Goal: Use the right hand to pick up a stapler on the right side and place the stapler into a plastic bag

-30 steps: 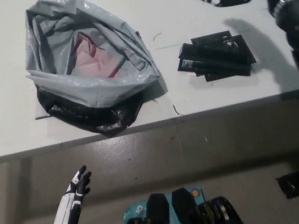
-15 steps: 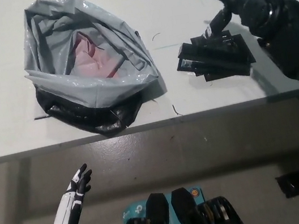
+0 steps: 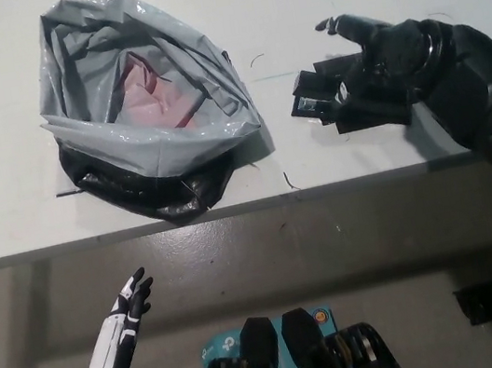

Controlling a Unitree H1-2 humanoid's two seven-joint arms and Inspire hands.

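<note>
A black stapler (image 3: 319,100) lies flat on the white table (image 3: 310,3) at the right, its left end showing. My black right hand (image 3: 375,63) is spread over the stapler's right part and hides most of it; its fingers are apart and I cannot tell if they touch it. A grey and black plastic bag (image 3: 143,107) stands open at the table's left, with something pink inside. My white left hand (image 3: 127,310) rests low at the lower left, below the table edge, fingers apart and holding nothing.
The table's front edge (image 3: 232,215) runs across the middle of the view, with floor below it. A bare strip of table separates the bag from the stapler.
My right hand has come down and forward from the far right of the table onto the stapler, now covering most of it. Bag, stapler and left hand have stayed put.
</note>
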